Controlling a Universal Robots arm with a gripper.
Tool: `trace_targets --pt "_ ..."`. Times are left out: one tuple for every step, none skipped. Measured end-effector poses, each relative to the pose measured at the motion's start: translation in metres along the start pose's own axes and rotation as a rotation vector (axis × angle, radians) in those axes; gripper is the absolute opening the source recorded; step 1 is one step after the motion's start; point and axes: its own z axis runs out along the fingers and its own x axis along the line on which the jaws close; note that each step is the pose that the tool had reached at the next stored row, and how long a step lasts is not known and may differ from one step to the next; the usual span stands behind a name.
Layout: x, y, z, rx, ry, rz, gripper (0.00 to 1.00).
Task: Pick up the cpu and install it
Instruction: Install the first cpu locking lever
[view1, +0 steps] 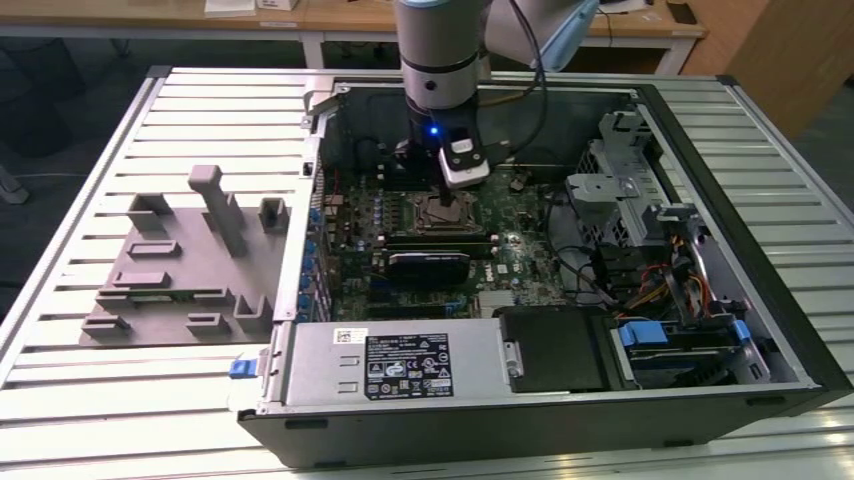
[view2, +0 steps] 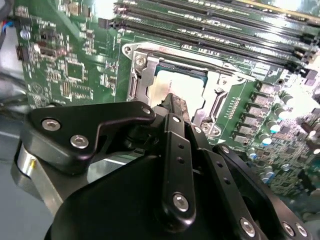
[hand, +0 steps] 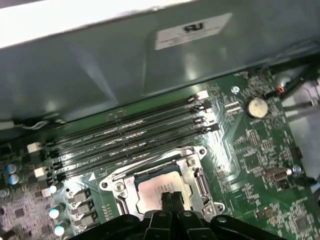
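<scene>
The gripper (hand: 170, 197) hangs over the cpu (hand: 156, 189) with its fingers (view2: 176, 107) pressed together, holding nothing. The cpu lies flat inside the socket frame (hand: 196, 172) on the green board (hand: 260, 150), mid-case

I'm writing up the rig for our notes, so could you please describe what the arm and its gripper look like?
The arm is a silver-grey cylinder with a pale blue cap at its top and a black band lower down. Below sit a small blue light and a white and grey box. A black cable runs alongside. The gripper is matte black, built of flat links joined by silver screws, tapering to narrow black fingers.
</scene>
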Motion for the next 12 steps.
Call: trace_targets --pt "0.0000 0.0000 -0.0003 -0.0007 0.0007 -0.008 0.11" --pt "-0.0001 0.0000 -0.0011 -0.0011 0.0010 -0.012 0.11" --pt "-0.0002 0.0002 -0.0024 -0.0015 0.0013 -0.016 0.11" --pt "-0.0004 0.0003 -0.0040 -0.0017 0.0015 -0.018 0.11" --pt "-0.0006 0.0005 -0.0058 -0.0019 0.0016 -0.019 0.11" --pt "-0.0008 0.0006 -0.0075 -0.0017 0.0016 -0.020 0.11" --pt "-0.0009 0.0007 -0.0091 -0.0015 0.0017 -0.021 0.11" --pt "-0.0011 0.0008 -0.0107 -0.0012 0.0017 -0.023 0.11" --pt "-0.0012 0.0010 -0.0120 -0.0011 0.0016 -0.024 0.11" --pt "-0.0014 0.0011 -0.0132 -0.0007 0.0016 -0.025 0.11" --pt "-0.0015 0.0012 -0.0143 -0.0003 0.0014 -0.026 0.11" --pt "-0.0016 0.0012 -0.0151 0.0003 0.0013 -0.027 0.11"
